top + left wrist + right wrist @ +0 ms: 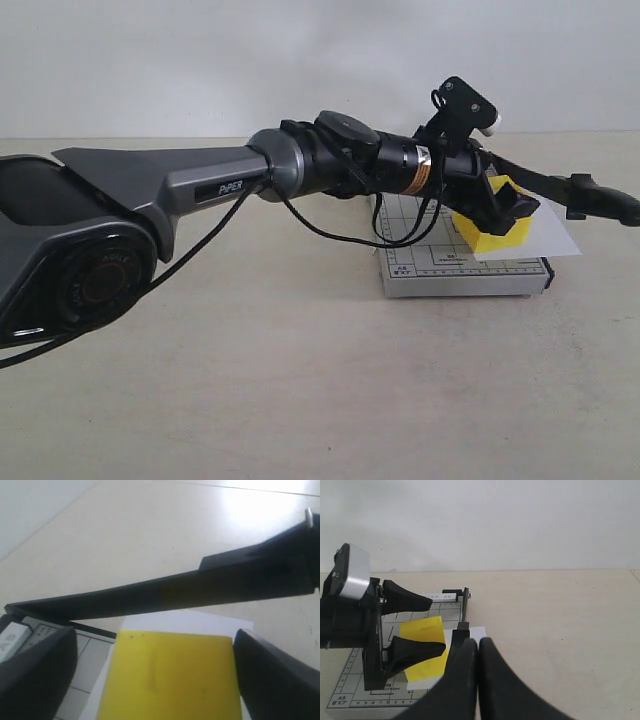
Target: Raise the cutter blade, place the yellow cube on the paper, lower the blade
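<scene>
The yellow cube [480,237] [165,680] [422,630] rests on the white paper [550,238] [185,620] [477,632], which lies on the grey gridded base [450,275]. My left gripper [495,215] [155,680] straddles the cube, open. One finger touches the cube's side and the other stands a little off it. The cutter blade [545,180] [200,587] [464,607] is raised at a slant above the paper. Its handle end runs in under my right gripper [479,642], whose fingers are pressed together over it.
The left arm [200,185] stretches across the exterior view from the left, above the beige tabletop [300,380]. A pale wall stands behind the table. The paper overhangs the base on the blade side.
</scene>
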### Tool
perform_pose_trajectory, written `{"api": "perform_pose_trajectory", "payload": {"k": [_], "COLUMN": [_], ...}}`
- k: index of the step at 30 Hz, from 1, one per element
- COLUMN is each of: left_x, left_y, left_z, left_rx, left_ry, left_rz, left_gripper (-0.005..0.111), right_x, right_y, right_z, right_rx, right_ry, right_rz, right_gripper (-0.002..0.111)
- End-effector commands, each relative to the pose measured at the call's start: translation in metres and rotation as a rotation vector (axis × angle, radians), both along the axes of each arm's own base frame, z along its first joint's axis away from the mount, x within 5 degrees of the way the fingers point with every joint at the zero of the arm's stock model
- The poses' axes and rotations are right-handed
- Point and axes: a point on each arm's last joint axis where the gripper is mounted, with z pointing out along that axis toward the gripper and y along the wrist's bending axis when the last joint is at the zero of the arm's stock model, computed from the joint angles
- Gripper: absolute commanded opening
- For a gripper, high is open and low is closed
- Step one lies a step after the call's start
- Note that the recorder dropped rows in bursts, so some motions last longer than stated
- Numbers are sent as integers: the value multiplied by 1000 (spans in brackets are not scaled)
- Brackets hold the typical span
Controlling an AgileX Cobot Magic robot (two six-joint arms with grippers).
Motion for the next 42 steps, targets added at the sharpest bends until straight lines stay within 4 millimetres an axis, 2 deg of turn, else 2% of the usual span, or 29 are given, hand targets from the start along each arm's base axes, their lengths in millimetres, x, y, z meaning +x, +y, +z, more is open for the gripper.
{"api": "perform_pose_trajectory", "payload": {"k": [1, 3, 5, 8, 9, 11, 13, 15, 18, 22, 25, 27, 30, 32, 34, 36, 39, 41, 42], "left_x": [0, -1, -1, 2, 3, 8, 15, 22, 24, 14, 0, -11, -23, -31, -37, -42, -53, -62, -67], "left_y": [2, 5, 11, 25, 30, 43, 59, 77, 108, 169, 221, 257, 313, 354, 393, 427, 482, 515, 534], "left_z": [52, 79, 104, 133, 138, 144, 140, 126, 103, 82, 85, 86, 107, 130, 154, 172, 194, 197, 196], "left_rx": [-81, -133, -184, -234, -237, -249, -249, -222, -123, 6, 68, 148, 288, 368, 386, 267, -149, -396, -458], "left_ry": [-40, -19, 15, 45, 52, 111, 216, 300, 280, 272, 228, 127, -134, -299, -385, -353, -142, -1, 35], "left_rz": [28, 70, 99, 106, 99, 116, 159, 221, 267, 340, 508, 666, 995, 1236, 1435, 1568, 1698, 1787, 1835], "left_gripper": [77, 67, 50, 11, 5, 4, 4, 4, 4, 4, 4, 4, 4, 4, 4, 4, 4, 4, 4], "right_x": [0, 0, 0, 0, 0, 0, 0, 0, 0, -1, -1, -1, -1, -1, -2, -2, -3, -4, -4], "right_y": [0, 0, 0, 0, 0, 0, 0, 0, 1, 3, 3, 3, 4, 4, 4, 5, 8, 10, 10], "right_z": [3, 3, 3, 3, 3, 3, 3, 2, 1, 0, 0, 0, -1, -1, -1, -2, -4, -6, -6], "right_rx": [1, 1, 1, 1, 1, 1, 2, 8, 33, 49, 50, 50, 52, 53, 54, 56, 63, 68, 70], "right_ry": [-12, -12, -12, -12, -12, -12, -10, -6, 7, 20, 24, 27, 32, 36, 41, 49, 78, 97, 104], "right_rz": [-4, -4, -4, -4, -4, -4, -2, 0, 5, 14, 17, 20, 25, 29, 33, 41, 69, 88, 94], "right_gripper": [0, 0, 0, 0, 0, 0, 0, 0, 0, 0, 0, 0, 0, 0, 0, 0, 0, 0, 0]}}
